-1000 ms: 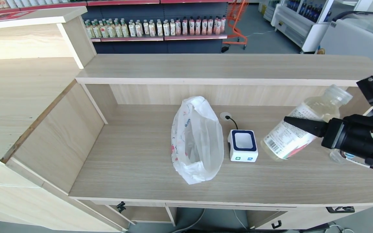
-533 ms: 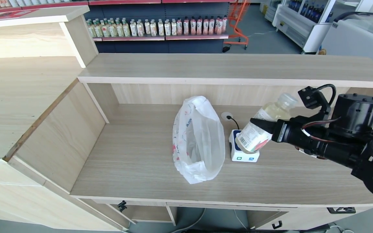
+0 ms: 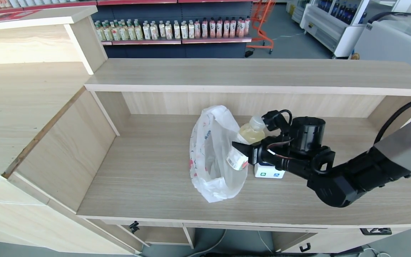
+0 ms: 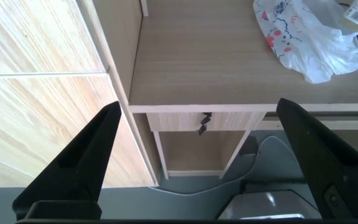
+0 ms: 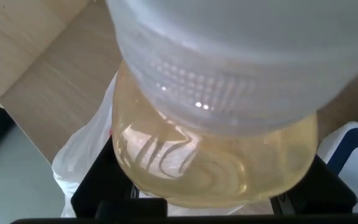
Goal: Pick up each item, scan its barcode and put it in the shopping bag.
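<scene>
At the mouth of the shopping bag (image 3: 209, 157), my right claw (image 3: 243, 151) is now holding the bottle (image 3: 249, 137), fingers clamped on its labelled body. A second ago it was carrying that bottle out on the right side of the bench (image 3: 148, 178). Half a second ago it was passing it low over the scanner (image 3: 267, 173). So the arm has been sweeping steadily leftward, and the scanner is now sitting behind the claw, partly covered by it. The bottle is hanging tilted, base and barcode end toward the bag, cap up and away. The base is lying against the bag's right rim, and I cannot tell whether it is inside yet. From the right wrist the bottle (image 5: 216, 155) is sitting snug between the fingers with the bag's white film below it. I am judging the scan pass finished and the drop as the step in hand. My left claw (image 4: 194, 168) is hanging wide open and empty, off the bench's front edge.
</scene>
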Robot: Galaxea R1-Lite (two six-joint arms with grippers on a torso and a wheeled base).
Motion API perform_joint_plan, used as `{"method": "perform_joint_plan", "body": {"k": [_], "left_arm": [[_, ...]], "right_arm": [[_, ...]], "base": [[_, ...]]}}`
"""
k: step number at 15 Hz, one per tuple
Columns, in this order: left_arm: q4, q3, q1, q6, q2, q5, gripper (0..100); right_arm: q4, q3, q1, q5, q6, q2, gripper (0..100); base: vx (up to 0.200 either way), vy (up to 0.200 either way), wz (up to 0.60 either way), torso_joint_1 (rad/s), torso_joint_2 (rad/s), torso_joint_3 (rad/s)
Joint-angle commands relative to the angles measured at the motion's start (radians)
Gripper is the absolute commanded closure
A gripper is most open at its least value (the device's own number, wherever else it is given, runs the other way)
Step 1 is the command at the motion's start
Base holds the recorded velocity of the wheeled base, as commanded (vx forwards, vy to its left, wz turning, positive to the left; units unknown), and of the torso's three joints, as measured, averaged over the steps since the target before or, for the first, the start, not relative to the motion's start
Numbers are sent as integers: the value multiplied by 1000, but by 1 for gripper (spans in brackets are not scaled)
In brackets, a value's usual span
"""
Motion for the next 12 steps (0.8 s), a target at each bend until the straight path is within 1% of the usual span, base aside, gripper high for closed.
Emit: {"method": "perform_joint_plan", "body": {"k": [1, 5, 9, 12], "left_arm": [[0, 0, 0, 0, 2, 1, 0], [0, 0, 0, -1, 2, 0, 0], [0, 0, 0, 0, 2, 1, 0], [0, 0, 0, -1, 2, 1, 0]], "right_arm": [[-46, -40, 19, 2, -46, 125, 100], [-95, -129, 36, 4, -168, 245, 100], [-115, -198, 68, 4, -185, 306, 100], [-116, -270, 76, 4, -243, 355, 100]], "base": [[0, 0, 0, 0, 0, 0], [0, 0, 0, 0, 0, 0], [0, 0, 0, 0, 0, 0], [0, 0, 0, 0, 0, 0]]}}
